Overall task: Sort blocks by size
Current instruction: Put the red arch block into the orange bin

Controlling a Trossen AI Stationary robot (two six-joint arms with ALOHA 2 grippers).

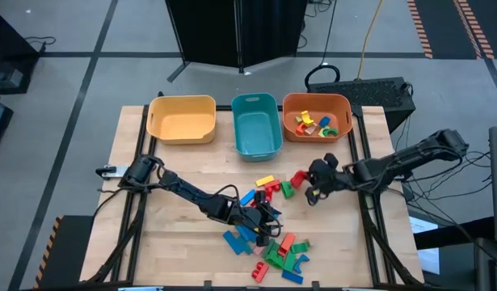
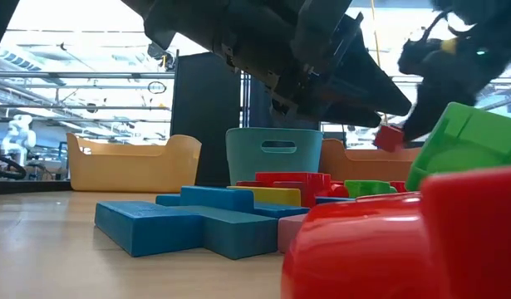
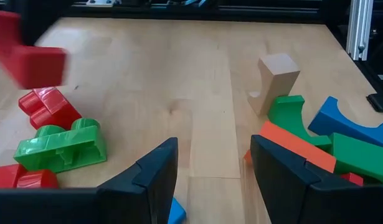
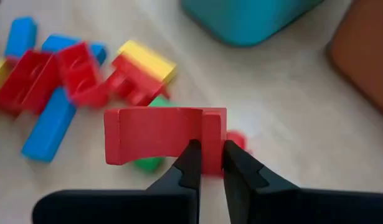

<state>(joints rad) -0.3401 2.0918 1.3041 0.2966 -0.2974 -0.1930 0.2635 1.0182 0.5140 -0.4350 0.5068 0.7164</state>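
Many coloured blocks (image 1: 268, 242) lie in a loose pile at the table's near middle. My left gripper (image 1: 264, 220) hangs open over the pile. In the left wrist view (image 3: 210, 168) bare wood shows between its fingers, with a green block (image 3: 60, 146) on one side and an orange block (image 3: 297, 148) on the other. My right gripper (image 1: 314, 192) is to the right of the pile, shut on a red block (image 4: 160, 134). That block also shows in the low view (image 2: 389, 137), clear of the table. My right gripper pinches the red block between its two fingers at a thicker part near one end (image 4: 213, 127). The rest of the block sticks out sideways past the fingers. The block is lifted clear above the table and the blocks lying there.
Three bins stand in a row at the far edge: yellow (image 1: 182, 119), teal (image 1: 256, 128) and orange (image 1: 339, 109), the orange one holding several small blocks. A tan arch block (image 3: 275, 81) stands by the pile. Bare wood lies at the table's left.
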